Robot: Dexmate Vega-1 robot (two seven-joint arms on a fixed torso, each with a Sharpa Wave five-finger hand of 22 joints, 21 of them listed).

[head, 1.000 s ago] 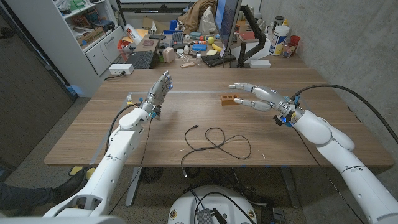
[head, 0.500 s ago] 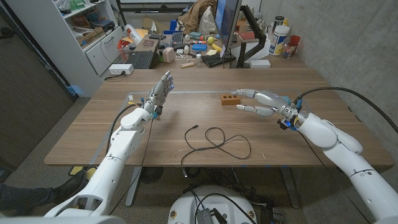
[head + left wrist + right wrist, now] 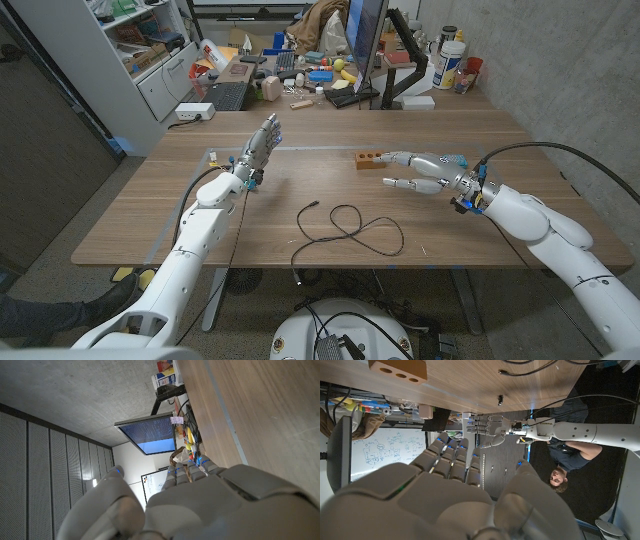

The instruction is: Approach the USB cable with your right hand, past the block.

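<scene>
- Head view shows our right hand (image 3: 425, 170) above the wooden table (image 3: 520, 215), over its right half, fingers spread apart and stretched toward the middle, holding nothing.
- Our fingertips (image 3: 388, 158) are well above the small orange-brown rectangular block with round holes (image 3: 369, 158), which lies nearer the table's far edge than its near edge; they do not touch it.
- Right wrist view shows the same block (image 3: 399, 368) beyond our right hand (image 3: 445, 495), with part of the cable (image 3: 525, 367) on the wood.
- The thin black USB cable (image 3: 350, 228) lies in loose loops near the table's near edge, around the middle, with one plug end (image 3: 314, 205) toward the left and its other end hanging over the near edge; it is well apart from our right hand.
- Our left hand (image 3: 258, 150) stands upright over the table's left half, toward the far edge, fingers straight and close together, gripping nothing.
- Left wrist view shows the palm side of that left hand (image 3: 200, 500) beside the wooden table (image 3: 270, 415).
</scene>
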